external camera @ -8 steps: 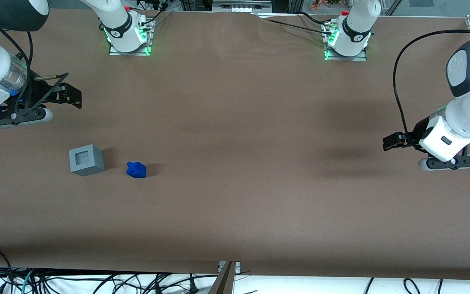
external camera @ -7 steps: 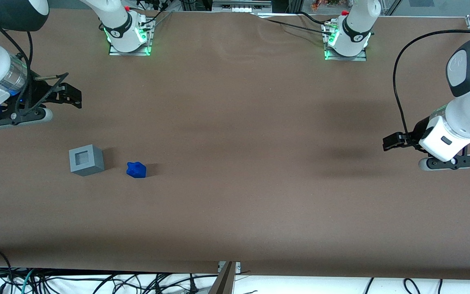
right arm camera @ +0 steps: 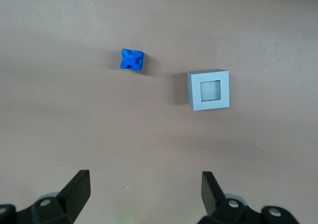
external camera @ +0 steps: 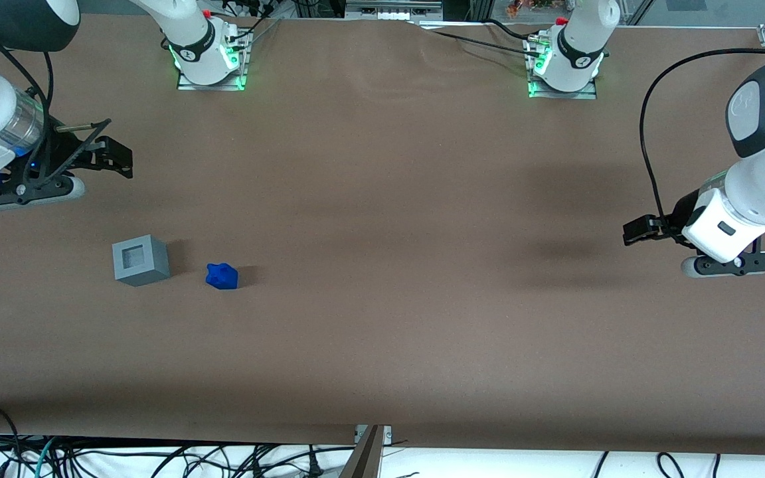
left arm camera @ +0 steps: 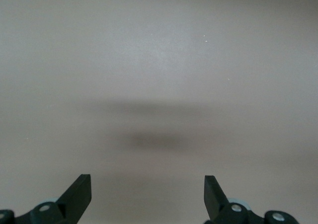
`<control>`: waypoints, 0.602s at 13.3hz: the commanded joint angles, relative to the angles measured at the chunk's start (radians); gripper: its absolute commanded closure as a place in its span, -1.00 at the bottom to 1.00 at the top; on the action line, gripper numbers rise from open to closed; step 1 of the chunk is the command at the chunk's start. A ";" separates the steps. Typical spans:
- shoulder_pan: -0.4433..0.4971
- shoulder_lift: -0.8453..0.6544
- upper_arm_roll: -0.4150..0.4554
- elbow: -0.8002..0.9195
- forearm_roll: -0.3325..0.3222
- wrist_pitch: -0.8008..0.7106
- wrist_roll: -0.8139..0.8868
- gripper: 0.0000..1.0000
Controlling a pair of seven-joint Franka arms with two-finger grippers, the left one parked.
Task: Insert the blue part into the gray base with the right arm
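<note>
Front view high above table (external camera: pixel 382 265), wrist views downward — sharing tabletop

No text, label, brand or number could be read anywhere. The small deep-blue plastic part (external camera: pixel 222 275), the light-gray plastic cube base (external camera: pixel 140 259) and the black two-finger gripper (external camera: pixel 117 159) all carried no legible marking.

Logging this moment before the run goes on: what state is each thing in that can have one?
blue part: loose on the table, beside the gray base, apart from it, not gripped.
gray base: upright on the table, recess facing up, nothing in it.
right arm's hand: open, holding nothing, above the table, nearer to the front camera than both pieces.
</note>
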 commanded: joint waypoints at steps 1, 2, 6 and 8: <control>-0.009 0.010 0.002 0.027 -0.002 -0.006 -0.017 -0.98; -0.009 0.010 0.002 0.025 -0.001 -0.004 -0.014 -0.98; -0.007 0.010 0.002 0.021 -0.002 -0.004 -0.012 -0.98; -0.007 0.010 0.002 0.021 -0.002 -0.004 -0.012 -0.98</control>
